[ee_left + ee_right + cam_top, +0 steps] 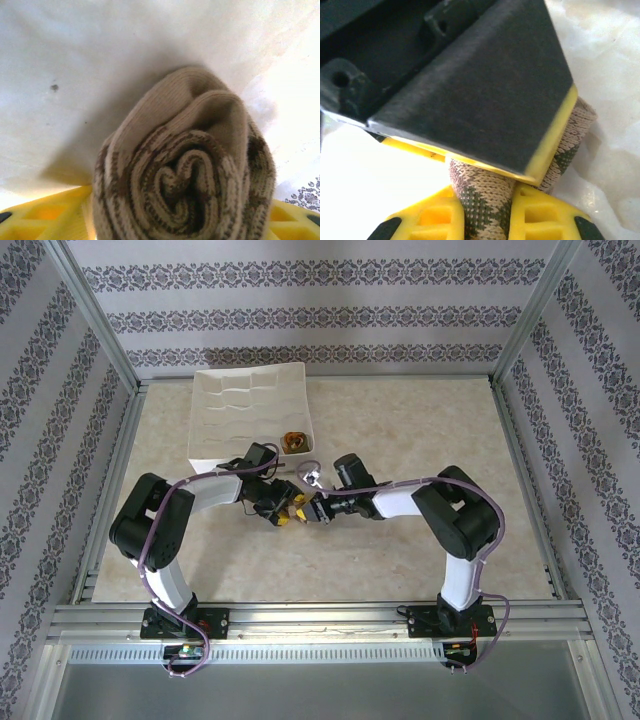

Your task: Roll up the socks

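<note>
The brown-and-beige argyle sock (185, 170) is wound into a tight spiral roll, held above the table where both grippers meet (296, 510). My left gripper (172, 222) is part open around the roll, one yellow finger (45, 212) on each side. My right gripper (487, 215) is shut on one end of the same sock (480, 195), pinching it between yellow fingers (430, 217). The left gripper's dark finger (470, 85) lies across the sock just beyond. A small orange-and-dark rolled sock (294, 442) rests in the white tray's near right corner.
The white divided tray (245, 400) stands at the back left of the beige table, its near edge close behind the left wrist. Patterned walls and a metal frame enclose the table on three sides.
</note>
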Available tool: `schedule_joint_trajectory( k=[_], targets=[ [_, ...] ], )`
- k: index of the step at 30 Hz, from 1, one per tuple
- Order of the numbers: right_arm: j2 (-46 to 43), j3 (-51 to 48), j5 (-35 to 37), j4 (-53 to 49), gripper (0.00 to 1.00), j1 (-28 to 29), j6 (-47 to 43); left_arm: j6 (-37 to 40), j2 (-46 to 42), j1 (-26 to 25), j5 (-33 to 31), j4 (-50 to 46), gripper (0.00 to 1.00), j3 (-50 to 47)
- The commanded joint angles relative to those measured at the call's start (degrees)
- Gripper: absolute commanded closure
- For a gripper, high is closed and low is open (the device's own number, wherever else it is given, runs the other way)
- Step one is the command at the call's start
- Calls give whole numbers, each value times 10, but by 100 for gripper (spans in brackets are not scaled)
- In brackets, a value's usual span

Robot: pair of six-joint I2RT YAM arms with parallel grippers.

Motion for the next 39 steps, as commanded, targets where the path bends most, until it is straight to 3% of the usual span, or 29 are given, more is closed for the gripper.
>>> schedule_joint_trajectory(
  k=[1, 10, 21, 24, 26, 27, 29, 32, 34, 39],
  targets=[
    [47, -27, -40, -87, 100, -15, 55, 25, 31, 3, -20, 89, 43, 5],
    [91, -13, -123, -43, 100, -42, 145, 28, 40, 0, -12, 108, 43, -2],
    [107, 6, -146, -13, 100, -41, 210, 14, 43, -23, -4, 130, 45, -5],
    [109, 9, -151, -9, 100, -41, 220, 12, 29, -24, -4, 131, 57, -13],
    [103, 7, -154, -2, 100, -41, 226, 9, 13, -23, -6, 130, 74, -18],
    [95, 5, -151, -1, 95, -41, 225, 8, 3, -23, -8, 126, 85, -20],
    [59, -9, -135, 5, 79, -42, 217, 10, -22, -23, -12, 107, 100, -20],
    [-51, -57, -58, 28, 60, -44, 197, 18, -79, -22, -24, 62, 100, -16],
    [-126, -92, 9, 36, 53, -45, 181, 21, -117, -19, -30, 32, 100, -10],
    [-316, -133, 183, -3, 48, -47, 118, 59, -189, 1, -50, -73, 100, 42]
  ],
)
